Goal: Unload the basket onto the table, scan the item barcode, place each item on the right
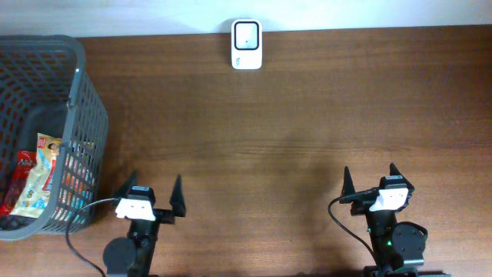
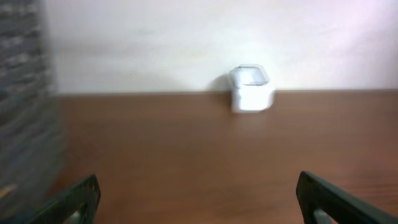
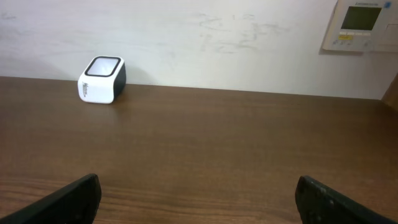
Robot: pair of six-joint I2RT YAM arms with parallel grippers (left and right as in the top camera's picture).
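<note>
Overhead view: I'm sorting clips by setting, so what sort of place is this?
Likely a mock shop checkout staged for robot arms: a white barcode scanner at the far edge of the wooden table, and a grey shopping basket holding snack packets.

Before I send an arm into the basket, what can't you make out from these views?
- Overhead: snack packets lie partly behind the basket mesh, and the basket is cropped at the left edge; count and barcodes unreadable.
- Left wrist: blurred throughout; basket only a grey smear at left, scanner window indistinct.
- Right wrist: basket out of frame; wall panel cropped top right, print too small.
</note>
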